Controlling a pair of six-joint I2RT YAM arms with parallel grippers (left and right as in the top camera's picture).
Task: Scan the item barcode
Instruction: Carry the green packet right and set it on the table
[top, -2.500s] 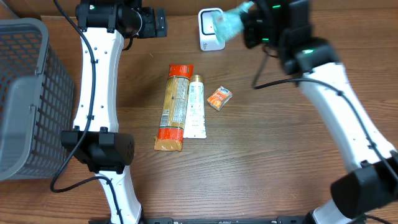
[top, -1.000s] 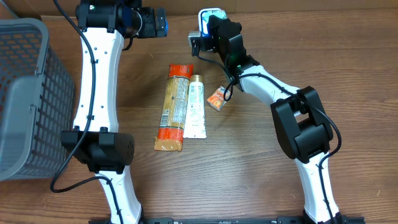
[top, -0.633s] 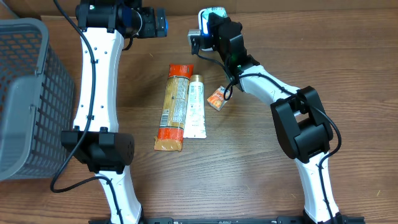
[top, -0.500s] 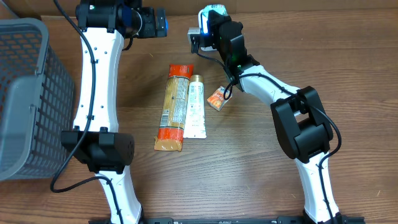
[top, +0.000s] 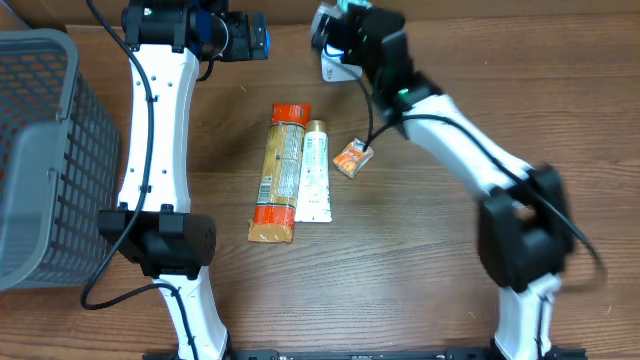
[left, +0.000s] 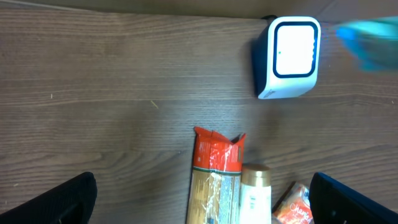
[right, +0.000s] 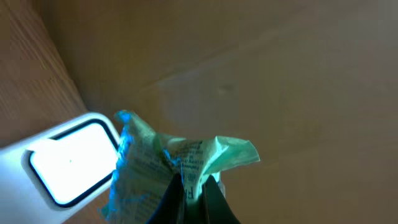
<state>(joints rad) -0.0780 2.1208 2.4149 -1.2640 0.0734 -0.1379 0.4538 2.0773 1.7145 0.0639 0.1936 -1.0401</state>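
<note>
The right end effector (right: 191, 198) is clamped together on a pinch of a crumpled teal-green packet (right: 177, 163), which fans out past the fingertips with fine print showing on its creased face. Just beyond the packet, low and to one side in the wrist view, stands the white scanner (right: 65, 163) with its window lit. The 2 are near each other; whether they touch I cannot tell. No barcode can be made out on the side in view. In the overhead view this arm is smeared, which suggests it is moving.

The step in hand looks like carrying the packet away from the scanner to set it down. To scan a packet well, the printed face should be turned square to the lit window and held steady close in front of it. The wrist should roll slowly if no read comes, since the creases in the film may fold the code out of sight. A grip at the packet's edge leaves the fingers clear of the print.

Farther out, 3 more items lie on the worktop (top: 420, 260) below the scanner: a long pasta pack (top: 280, 172), a pale tube (top: 315, 172) lying alongside it, and a small orange sachet (top: 352, 158) just beside the tube. The left end effector (top: 252, 36) hangs well to the side, fingers apart and empty. A grey basket (top: 40, 150) sits beyond it.
</note>
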